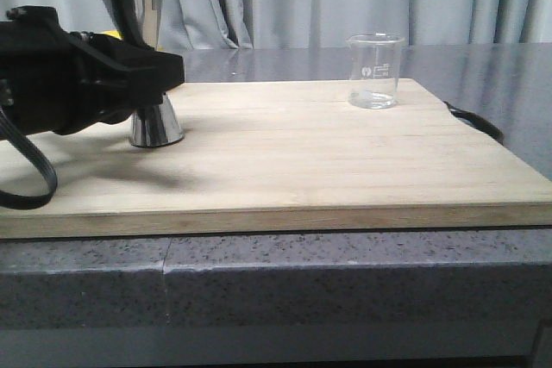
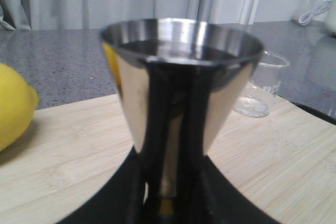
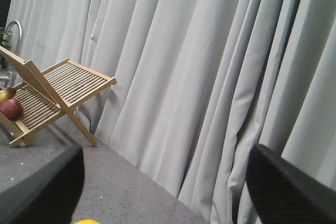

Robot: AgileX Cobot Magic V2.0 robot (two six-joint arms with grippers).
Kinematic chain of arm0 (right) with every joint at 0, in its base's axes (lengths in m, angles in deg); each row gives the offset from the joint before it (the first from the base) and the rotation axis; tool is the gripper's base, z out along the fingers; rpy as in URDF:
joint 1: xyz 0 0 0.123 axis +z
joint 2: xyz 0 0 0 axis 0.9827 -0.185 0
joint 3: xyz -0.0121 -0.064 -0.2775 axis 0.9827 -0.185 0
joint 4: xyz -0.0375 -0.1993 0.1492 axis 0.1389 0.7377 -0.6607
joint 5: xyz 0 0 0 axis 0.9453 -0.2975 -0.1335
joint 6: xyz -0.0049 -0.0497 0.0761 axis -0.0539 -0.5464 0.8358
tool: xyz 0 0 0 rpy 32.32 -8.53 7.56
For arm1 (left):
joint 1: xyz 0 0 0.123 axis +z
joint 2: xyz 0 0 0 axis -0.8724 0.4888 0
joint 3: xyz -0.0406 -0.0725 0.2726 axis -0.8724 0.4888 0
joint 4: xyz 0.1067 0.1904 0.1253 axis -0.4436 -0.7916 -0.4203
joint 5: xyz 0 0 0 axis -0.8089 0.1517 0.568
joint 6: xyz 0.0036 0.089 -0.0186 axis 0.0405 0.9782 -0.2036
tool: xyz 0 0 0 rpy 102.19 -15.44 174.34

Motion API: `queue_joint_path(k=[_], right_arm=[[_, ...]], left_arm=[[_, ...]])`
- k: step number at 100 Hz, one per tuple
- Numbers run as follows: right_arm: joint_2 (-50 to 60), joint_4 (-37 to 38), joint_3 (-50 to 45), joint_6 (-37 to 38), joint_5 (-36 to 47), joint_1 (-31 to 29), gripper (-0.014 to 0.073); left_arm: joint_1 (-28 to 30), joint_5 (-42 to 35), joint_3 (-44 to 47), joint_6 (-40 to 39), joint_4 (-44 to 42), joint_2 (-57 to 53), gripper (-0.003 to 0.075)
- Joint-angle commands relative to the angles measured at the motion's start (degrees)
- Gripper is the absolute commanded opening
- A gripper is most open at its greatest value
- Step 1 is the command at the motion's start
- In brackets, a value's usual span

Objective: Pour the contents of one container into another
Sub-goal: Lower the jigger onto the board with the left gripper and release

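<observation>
The pour seems to be done, judging by how things stand. The glass beaker (image 1: 375,71) stands upright and alone at the far right of the wooden board (image 1: 285,170), with nothing holding it; whether it holds any liquid is hard to tell. The steel jigger (image 1: 142,58) stands upright at the far left of the board, base flat on the wood, well apart from the beaker.

The left tool (image 1: 159,75) sits around the jigger's narrow waist. In the left wrist view the dark fingers (image 2: 197,145) rise on either side of the waist and the jigger's upper cup (image 2: 181,77) fills the picture, so the tool appears clenched on the jigger, steadying it, though the contact itself is partly hidden. A lemon (image 2: 13,103) lies just beside the jigger, on its far left.

The right tool (image 3: 165,192) is away from the board: its wrist view shows only curtain (image 3: 210,66), a wooden rack (image 3: 58,93) and the two finger pads (image 3: 291,182) spread wide, released and empty.

What remains is little: the left tool must let go of the standing jigger.
</observation>
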Motion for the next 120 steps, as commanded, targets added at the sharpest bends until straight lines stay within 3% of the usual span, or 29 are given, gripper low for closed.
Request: queue_joint_path(k=[1,33,55,82,104,120], right_arm=[[1.1,-2.4,1.2,0.0,1.6,0.1,0.0567],[1.1,-2.4,1.2,0.0,1.6,0.1,0.0567],[1.1,-2.4,1.2,0.0,1.6,0.1,0.0567],[1.1,-2.4,1.2,0.0,1.6,0.1,0.0567],[1.1,-2.4,1.2,0.0,1.6,0.1,0.0567],[1.1,-2.4,1.2,0.0,1.6,0.1,0.0567]], left_arm=[[0.1,-2.8,-1.1,-0.4,0.4,-1.4,-0.0019],[0.1,-2.8,-1.1,-0.4,0.4,-1.4,-0.0009],[0.1,-2.8,-1.1,-0.4,0.4,-1.4,0.0122],[0.1,-3.0,-1.1,-0.4,-0.9,-1.4,0.0148],[0.1,-3.4,-1.1,-0.4,-0.9,-1.4,0.0314],[0.1,-3.4,-1.1,-0.4,-1.0,-1.4,0.0358]])
